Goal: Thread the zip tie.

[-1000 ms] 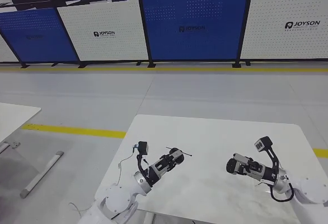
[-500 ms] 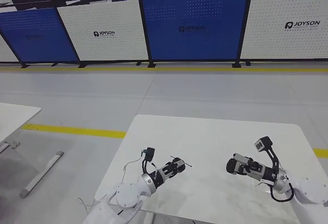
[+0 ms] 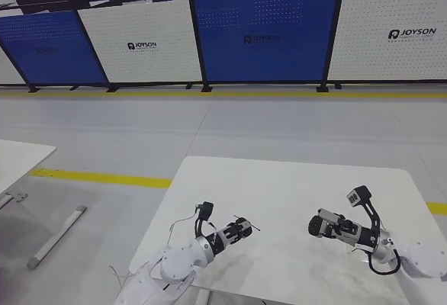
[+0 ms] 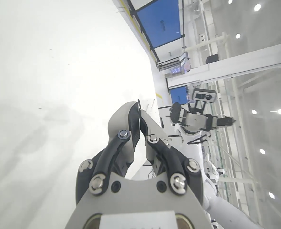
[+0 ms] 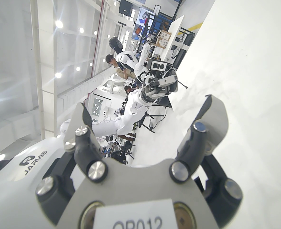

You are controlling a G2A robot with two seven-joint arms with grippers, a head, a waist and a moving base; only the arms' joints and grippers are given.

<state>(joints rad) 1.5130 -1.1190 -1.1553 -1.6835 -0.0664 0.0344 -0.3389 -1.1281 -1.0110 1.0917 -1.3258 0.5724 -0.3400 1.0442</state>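
Left pincer [image 3: 243,226]: over the near left part of the bench, pads pressed together and pinching the zip tie.
Zip tie [image 3: 254,226]: a thin black strip lying crosswise in the left pincer's tips, a short end sticking out on each side. It is held clear of the bench surface.
Right pincer [image 5: 146,107]: over the near right part of the bench, fingers spread wide and holding nothing. It points toward the left pincer and sits well apart from it.
Bench [image 3: 284,175]: white top, bare between the two pincers.
Yellow floor line [image 3: 94,178]: runs across the grey floor on both sides of the bench.
Pegboard panels [image 3: 265,38]: blue and white, standing in a row along the far wall.
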